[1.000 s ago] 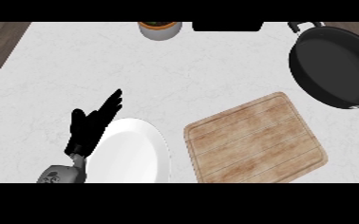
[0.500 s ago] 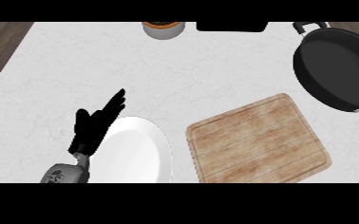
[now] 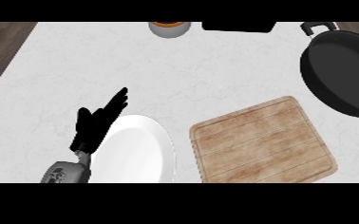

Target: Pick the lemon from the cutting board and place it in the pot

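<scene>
With no lemon visible on the bare wooden cutting board [image 3: 263, 142] or in the black round pot [image 3: 335, 71], the task was still under way, the black left hand [image 3: 98, 123] rested with fingers straight beside the white plate [image 3: 140, 152], and the next move called for bringing the lemon into the pot.

The left hand [image 3: 95, 126] is showing at the lower left of the frame, fingers straight and pointing toward the upper right, thumb set apart. Its grey forearm is entering from the lower edge. The right hand is lying outside the frame.
</scene>
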